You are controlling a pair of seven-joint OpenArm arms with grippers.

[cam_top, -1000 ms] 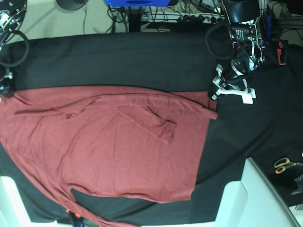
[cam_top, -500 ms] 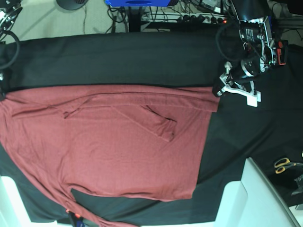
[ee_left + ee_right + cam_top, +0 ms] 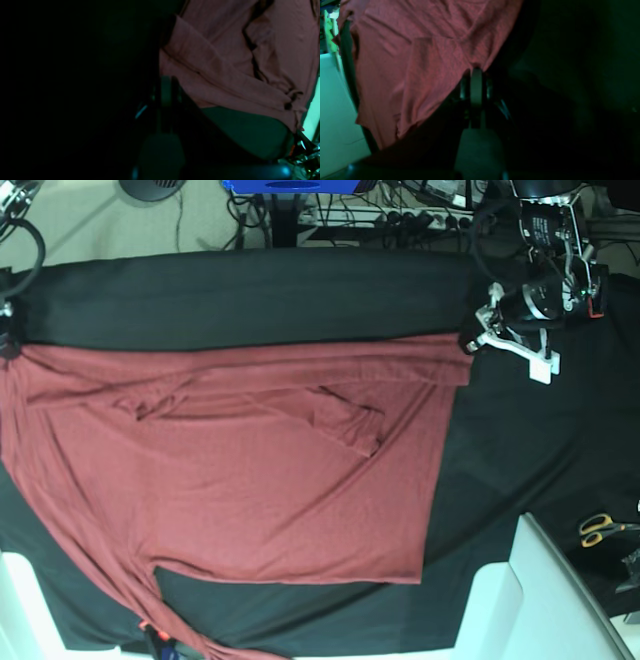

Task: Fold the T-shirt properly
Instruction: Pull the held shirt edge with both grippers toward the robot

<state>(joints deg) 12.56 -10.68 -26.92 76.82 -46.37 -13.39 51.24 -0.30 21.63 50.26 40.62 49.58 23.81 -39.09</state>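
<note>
Both your grippers clenched on the T-shirt (image 3: 240, 470): left gripper (image 3: 468, 343) and right gripper (image 3: 8, 345) pinch opposite far corners, likely stretching it flat across the tabletop (image 3: 260, 295) for folding.

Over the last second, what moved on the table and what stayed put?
Both hands, shut on the T-shirt, pulled its far edge toward the back of the table: the left hand carried its corner up and outward, and the right hand did the same at the other end. The cloth now lies flatter. The scissors and black tablecloth stayed put.
</note>
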